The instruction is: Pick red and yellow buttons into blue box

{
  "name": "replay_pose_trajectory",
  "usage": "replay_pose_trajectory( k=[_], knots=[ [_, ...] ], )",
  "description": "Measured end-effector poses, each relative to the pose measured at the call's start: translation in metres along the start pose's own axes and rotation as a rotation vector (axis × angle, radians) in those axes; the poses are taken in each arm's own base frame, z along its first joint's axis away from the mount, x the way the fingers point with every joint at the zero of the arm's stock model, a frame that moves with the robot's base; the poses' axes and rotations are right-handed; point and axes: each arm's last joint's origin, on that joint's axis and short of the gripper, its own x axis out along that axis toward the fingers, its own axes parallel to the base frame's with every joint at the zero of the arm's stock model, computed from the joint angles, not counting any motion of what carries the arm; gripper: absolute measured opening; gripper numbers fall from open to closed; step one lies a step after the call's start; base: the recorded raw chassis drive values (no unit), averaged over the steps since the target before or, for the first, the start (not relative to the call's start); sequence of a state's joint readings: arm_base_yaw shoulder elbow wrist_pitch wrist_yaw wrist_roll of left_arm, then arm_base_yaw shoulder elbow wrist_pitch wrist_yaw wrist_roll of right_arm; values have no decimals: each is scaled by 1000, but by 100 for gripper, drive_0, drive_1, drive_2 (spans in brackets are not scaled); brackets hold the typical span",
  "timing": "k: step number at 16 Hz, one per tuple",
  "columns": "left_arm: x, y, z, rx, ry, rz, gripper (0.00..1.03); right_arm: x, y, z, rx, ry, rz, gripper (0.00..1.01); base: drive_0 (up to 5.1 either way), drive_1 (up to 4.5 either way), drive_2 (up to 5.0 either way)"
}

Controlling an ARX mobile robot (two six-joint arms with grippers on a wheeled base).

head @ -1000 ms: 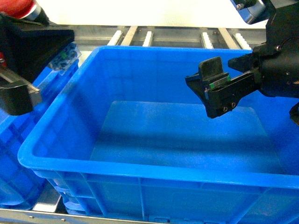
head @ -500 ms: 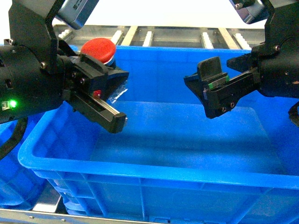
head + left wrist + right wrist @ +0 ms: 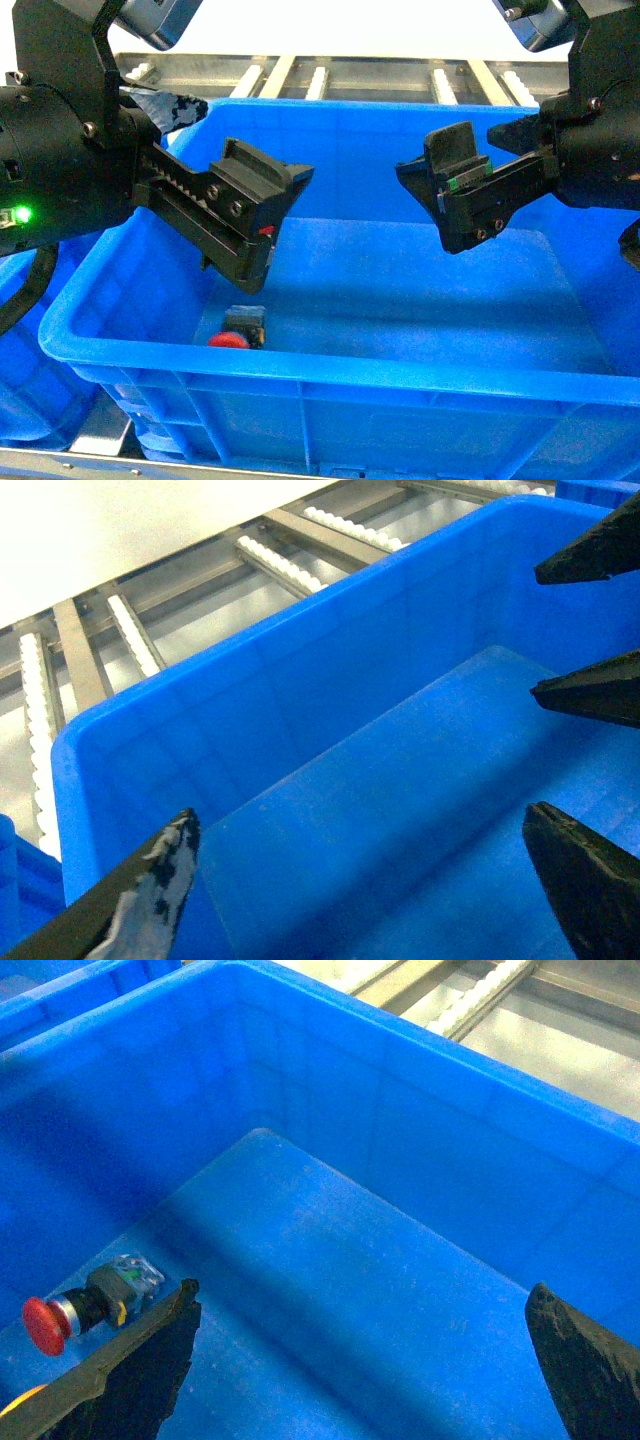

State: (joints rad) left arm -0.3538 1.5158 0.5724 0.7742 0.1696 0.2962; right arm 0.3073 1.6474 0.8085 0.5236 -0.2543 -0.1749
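Left pincer [image 3: 262,215] hanging spread and empty over the blue box [image 3: 300,375], red button [image 3: 236,330] lying on its side on the box floor near the front-left corner, right pincer [image 3: 452,200] hovering spread, holding nothing.

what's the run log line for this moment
left gripper: open, empty, over blue box | red button: on box floor, on its side | right gripper: open, empty | yellow button: partly in view, in blue box
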Motion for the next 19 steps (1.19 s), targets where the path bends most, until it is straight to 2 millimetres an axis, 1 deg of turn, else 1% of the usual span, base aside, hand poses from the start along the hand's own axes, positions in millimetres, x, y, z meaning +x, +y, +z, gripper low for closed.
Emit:
replay_pose_trajectory(
  k=[1,2,12,13,14,15,16,18,19],
  knots=[
    [0,0,0,0,0,0,100,0,0,0,0,0,0,98,0,0,0],
    [0,0,0,0,0,0,97,0,0,0,0,0,0,98,0,0,0],
    [0,0,0,0,0,0,98,0,0,0,0,0,0,98,0,0,0],
    [0,-3,3,-12,-49,77,94,0,0,0,0,0,0,98,0,0,0],
    [-12,1,0,-115,-82,307,81,0,0,0,0,0,1,98,0,0,0],
    [-32,7,-8,-198,-77,457,70,0,0,0,0,0,0,98,0,0,0],
    [-54,16,-19,-257,-67,555,56,0,0,0,0,0,-2,98,0,0,0],
    [-83,15,-31,-287,-68,541,27,0,1,0,-1,-1,3,98,0,0,0],
    [-90,15,-33,-292,-71,538,18,0,0,0,0,0,0,98,0,0,0]
  ],
)
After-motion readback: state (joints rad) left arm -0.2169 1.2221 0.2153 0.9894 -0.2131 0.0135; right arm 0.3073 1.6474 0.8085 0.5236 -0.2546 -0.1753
